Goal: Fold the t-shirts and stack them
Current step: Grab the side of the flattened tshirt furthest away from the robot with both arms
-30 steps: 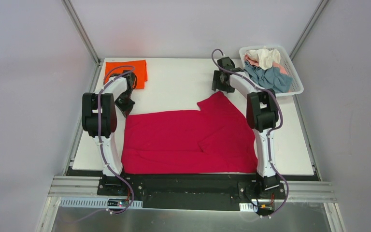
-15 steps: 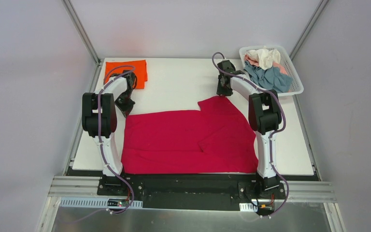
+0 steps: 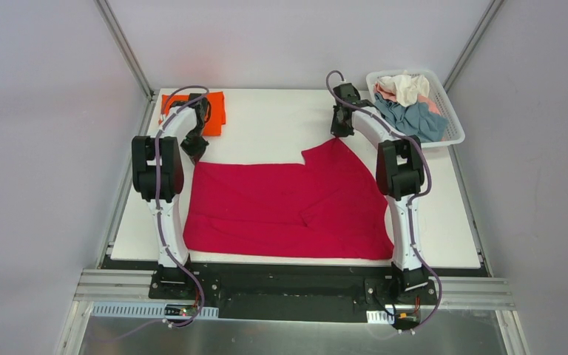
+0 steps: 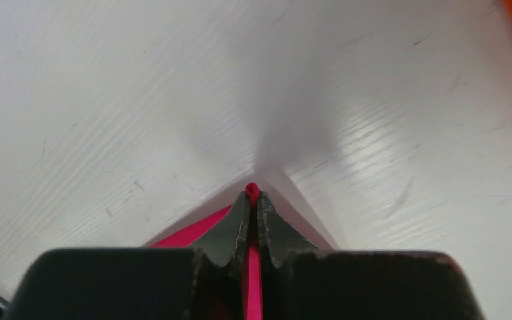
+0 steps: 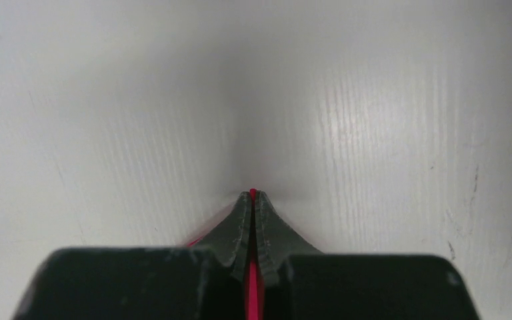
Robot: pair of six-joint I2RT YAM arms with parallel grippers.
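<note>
A crimson red t-shirt (image 3: 281, 203) lies spread over the near half of the white table (image 3: 266, 122). My left gripper (image 3: 194, 148) is shut on its far left corner; red cloth (image 4: 253, 189) pokes out between the black fingers in the left wrist view. My right gripper (image 3: 338, 133) is shut on the shirt's far right corner, where a thin red edge (image 5: 253, 193) shows between its fingertips. A folded bright orange t-shirt (image 3: 218, 111) rests at the far left, partly behind the left arm. Grey-blue, cream and pale pink t-shirts (image 3: 413, 112) are heaped in the basket.
A white slatted plastic basket (image 3: 452, 126) stands at the far right corner of the table. Grey walls with metal posts close in the back and sides. The arm bases sit on a black rail at the near edge.
My right gripper came down onto the shirt's far right corner and shut on it. Both arms shifted toward the back, and the red shirt's far edge has been drawn flatter and farther.
</note>
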